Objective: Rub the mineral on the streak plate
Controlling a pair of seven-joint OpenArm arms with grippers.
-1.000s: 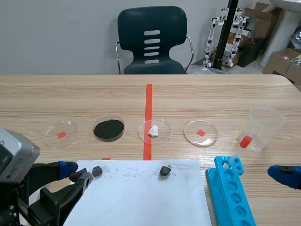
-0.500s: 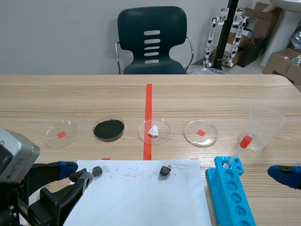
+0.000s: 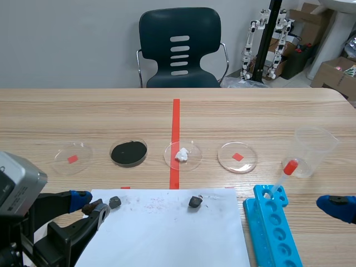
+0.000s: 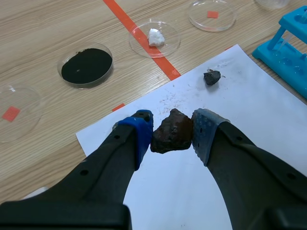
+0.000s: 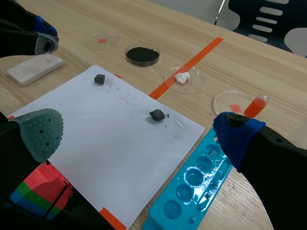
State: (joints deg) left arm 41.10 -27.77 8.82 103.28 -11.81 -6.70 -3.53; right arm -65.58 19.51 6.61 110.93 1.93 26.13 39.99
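- The left gripper (image 4: 172, 128) is pinching a reddish-brown mineral (image 4: 171, 135) between its blue pad and its grey pad, over the near left part of a white paper sheet (image 4: 249, 110) that lies on the bench (image 3: 250, 111).
- The mineral is held clear of the sheet.
- Faint reddish-brown speckles (image 4: 165, 96) mark the paper just ahead of the held mineral.
- A white slab (image 5: 34, 68) lies on the bench just beside the sheet's left edge, near the left gripper.
- The right gripper (image 5: 139, 133) is spread wide with nothing between its pads, well above the bench's right side, beside a blue rack (image 3: 275, 225).
- 2 small dark stones rest on the far part of the sheet: one (image 3: 114, 201) near its left corner, the other (image 3: 194, 201) near the middle, with grey smudges around it.
- A dropper with a red bulb (image 3: 289, 167) leans in the far end of the rack.
- Beyond the sheet stand 4 clear dishes in a row: one with a red square (image 3: 72, 158), one with black powder (image 3: 129, 152), one with a white lump (image 3: 182, 155) on the orange-red tape line, and another with a red square (image 3: 237, 157).
- A clear beaker (image 3: 314, 150) stands to the right of the dishes.
- A red, green and blue block (image 5: 38, 189) shows under the right gripper's grey-green pad.
- A dark chair (image 3: 179, 47) stands behind the bench.
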